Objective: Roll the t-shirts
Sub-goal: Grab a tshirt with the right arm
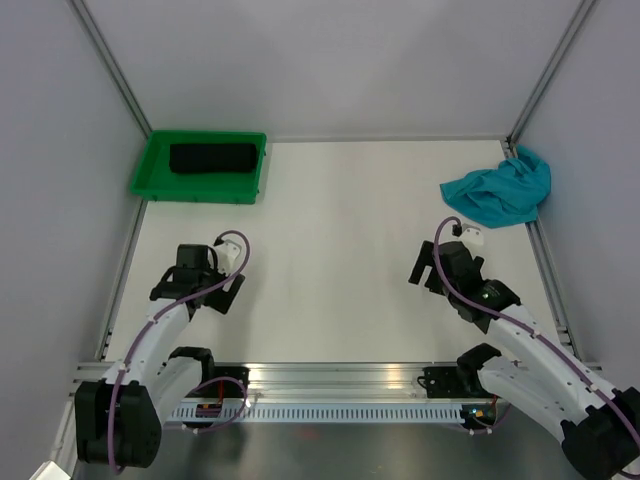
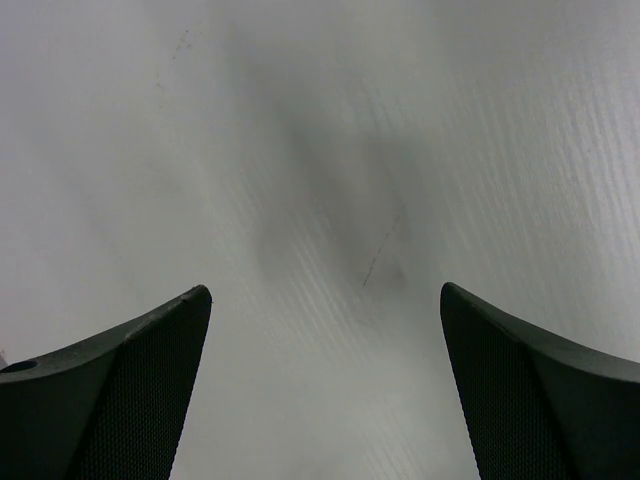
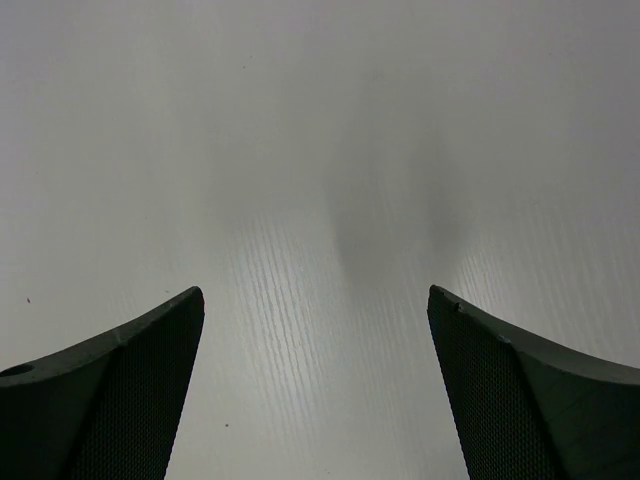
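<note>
A green plastic tray (image 1: 200, 188) with a raised rim sits in the far left corner of the white bench (image 1: 340, 260). An aluminium rail (image 1: 340, 372) runs along the near edge. Pale grey panels (image 1: 330, 60) enclose the bench. A faint dark scratch (image 2: 383, 250) marks its surface.

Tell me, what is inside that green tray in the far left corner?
A black t-shirt, rolled into a compact bundle, lies lengthwise in the green tray. Bare tray floor shows around it. Whatever is beneath the roll is covered.
</note>
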Available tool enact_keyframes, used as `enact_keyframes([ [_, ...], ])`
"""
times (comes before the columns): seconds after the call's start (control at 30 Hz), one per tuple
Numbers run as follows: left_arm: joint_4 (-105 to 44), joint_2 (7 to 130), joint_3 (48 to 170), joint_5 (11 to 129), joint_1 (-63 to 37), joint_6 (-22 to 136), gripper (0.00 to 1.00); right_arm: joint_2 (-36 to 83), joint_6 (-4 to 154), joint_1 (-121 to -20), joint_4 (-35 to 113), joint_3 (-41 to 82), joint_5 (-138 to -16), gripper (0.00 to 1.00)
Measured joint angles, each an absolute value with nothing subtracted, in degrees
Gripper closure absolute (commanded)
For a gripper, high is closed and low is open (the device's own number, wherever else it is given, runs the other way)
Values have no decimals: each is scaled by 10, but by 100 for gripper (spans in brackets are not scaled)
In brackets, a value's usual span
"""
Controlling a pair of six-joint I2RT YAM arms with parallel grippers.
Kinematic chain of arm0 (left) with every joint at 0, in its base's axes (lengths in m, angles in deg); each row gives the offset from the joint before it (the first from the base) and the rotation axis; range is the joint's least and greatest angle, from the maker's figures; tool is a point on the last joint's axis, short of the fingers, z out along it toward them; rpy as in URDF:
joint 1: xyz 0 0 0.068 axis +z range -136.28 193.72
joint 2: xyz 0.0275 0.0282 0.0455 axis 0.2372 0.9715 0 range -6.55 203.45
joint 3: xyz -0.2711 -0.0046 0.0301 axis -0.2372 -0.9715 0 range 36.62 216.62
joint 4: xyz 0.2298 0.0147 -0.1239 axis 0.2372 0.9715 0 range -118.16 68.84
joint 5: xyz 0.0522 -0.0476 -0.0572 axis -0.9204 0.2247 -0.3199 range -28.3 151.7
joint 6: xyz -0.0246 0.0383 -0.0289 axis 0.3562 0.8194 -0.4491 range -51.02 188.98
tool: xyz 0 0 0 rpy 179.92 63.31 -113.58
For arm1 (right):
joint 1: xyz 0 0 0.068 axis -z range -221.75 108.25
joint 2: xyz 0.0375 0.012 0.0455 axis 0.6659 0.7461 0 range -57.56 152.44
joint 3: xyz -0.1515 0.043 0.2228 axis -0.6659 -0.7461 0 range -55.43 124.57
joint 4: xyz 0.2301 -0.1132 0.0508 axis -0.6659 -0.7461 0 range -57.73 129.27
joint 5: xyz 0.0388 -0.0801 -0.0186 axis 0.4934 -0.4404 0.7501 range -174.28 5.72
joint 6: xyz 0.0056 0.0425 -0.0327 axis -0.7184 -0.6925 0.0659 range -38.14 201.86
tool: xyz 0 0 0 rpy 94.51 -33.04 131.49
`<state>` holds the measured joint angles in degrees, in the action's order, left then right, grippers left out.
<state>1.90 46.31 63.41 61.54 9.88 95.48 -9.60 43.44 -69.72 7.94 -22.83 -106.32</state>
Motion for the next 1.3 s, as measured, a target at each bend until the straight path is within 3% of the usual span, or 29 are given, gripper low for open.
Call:
enact_keyframes([
  [0.33,8,426,649,588,99,917,0,-109,453,-697,111,-219,-1060,2],
  [0.53,-33,445,694,610,99,884,0,164,505,-612,116,33,-1059,2],
  [0.73,-77,490,700,613,99,849,0,458,491,-407,137,261,-1007,2],
  [0.87,-89,498,700,603,99,847,0,605,477,-325,105,393,-1008,5],
  [0.97,-94,530,706,602,99,847,0,696,475,-318,85,490,-1006,18],
  [1.0,-97,545,709,601,99,847,0,721,475,-322,77,516,-1005,38],
  [1.07,-101,572,710,597,99,847,0,762,481,-331,63,561,-1002,63],
  [1.1,-100,580,710,594,99,847,0,773,484,-335,61,568,-999,86],
  [1.13,-100,584,710,592,99,847,0,775,487,-339,66,559,-993,100],
  [1.3,-103,584,710,588,99,847,0,694,524,-363,125,429,-976,100],
])
